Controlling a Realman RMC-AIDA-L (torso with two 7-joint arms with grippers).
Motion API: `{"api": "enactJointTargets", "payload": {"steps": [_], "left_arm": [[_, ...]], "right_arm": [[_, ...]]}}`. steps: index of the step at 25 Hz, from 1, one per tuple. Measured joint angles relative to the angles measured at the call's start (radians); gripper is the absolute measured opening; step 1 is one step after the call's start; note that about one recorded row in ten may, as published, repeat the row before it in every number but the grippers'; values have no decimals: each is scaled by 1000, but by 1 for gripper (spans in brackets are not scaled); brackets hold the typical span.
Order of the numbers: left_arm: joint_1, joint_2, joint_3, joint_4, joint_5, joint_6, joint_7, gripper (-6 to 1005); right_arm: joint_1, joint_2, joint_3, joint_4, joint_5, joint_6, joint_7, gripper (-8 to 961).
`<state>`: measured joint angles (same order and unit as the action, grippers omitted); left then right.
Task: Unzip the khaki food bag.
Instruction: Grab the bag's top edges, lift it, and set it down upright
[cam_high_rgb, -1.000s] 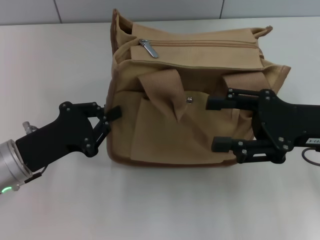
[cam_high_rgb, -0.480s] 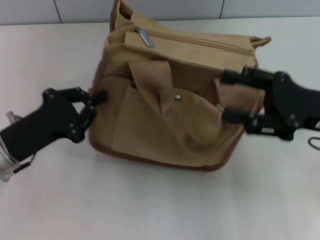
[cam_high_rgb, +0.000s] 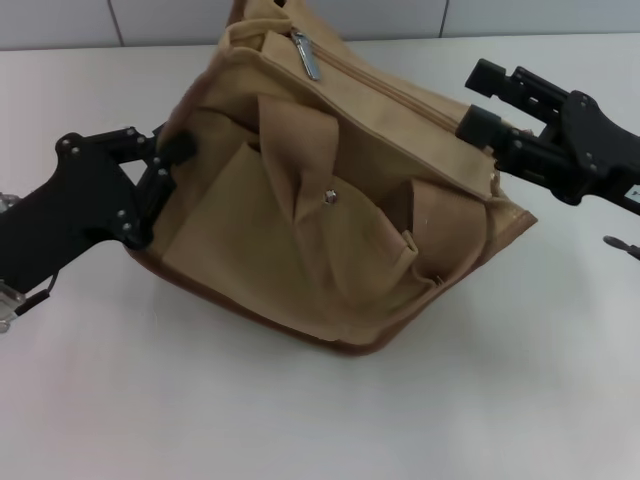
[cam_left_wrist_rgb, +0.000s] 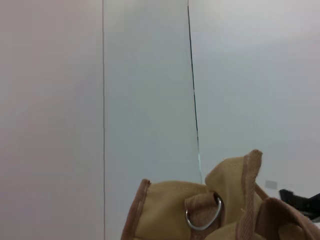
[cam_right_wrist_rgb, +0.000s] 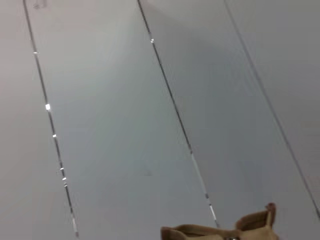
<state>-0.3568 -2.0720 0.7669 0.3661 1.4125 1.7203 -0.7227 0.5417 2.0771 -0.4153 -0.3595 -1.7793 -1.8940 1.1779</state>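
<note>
1. Head view: I saw the khaki food bag (cam_high_rgb: 330, 200) skewed on the table (cam_high_rgb: 300, 420), zipper pull (cam_high_rgb: 306, 55) at the closed end. Left end effector (cam_high_rgb: 172, 150) pinched its side; right end effector (cam_high_rgb: 478, 98), fingers apart, touched the far top corner. I judged I was positioning; next, grasp the pull.
2. Left wrist view: the bag's top corner showed, with its D-ring (cam_left_wrist_rgb: 204, 216).
3. Right wrist view: only a bag edge.

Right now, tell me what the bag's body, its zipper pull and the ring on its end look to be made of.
The khaki food bag looks like matte woven canvas: it creases and sags softly, with darker brown trim along the base. The zipper pull appears to be silver metal, going by its pale shine. The ring on the bag's end looks like polished metal, bright and reflective, threaded through a fabric loop.
</note>
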Motion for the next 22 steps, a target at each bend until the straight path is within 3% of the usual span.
{"api": "enactJointTargets", "payload": {"steps": [22], "left_arm": [[-24,1,-8,-24,-13,30,30,59]], "right_arm": [[36,0,-9,16,29,37,103,759]]}}
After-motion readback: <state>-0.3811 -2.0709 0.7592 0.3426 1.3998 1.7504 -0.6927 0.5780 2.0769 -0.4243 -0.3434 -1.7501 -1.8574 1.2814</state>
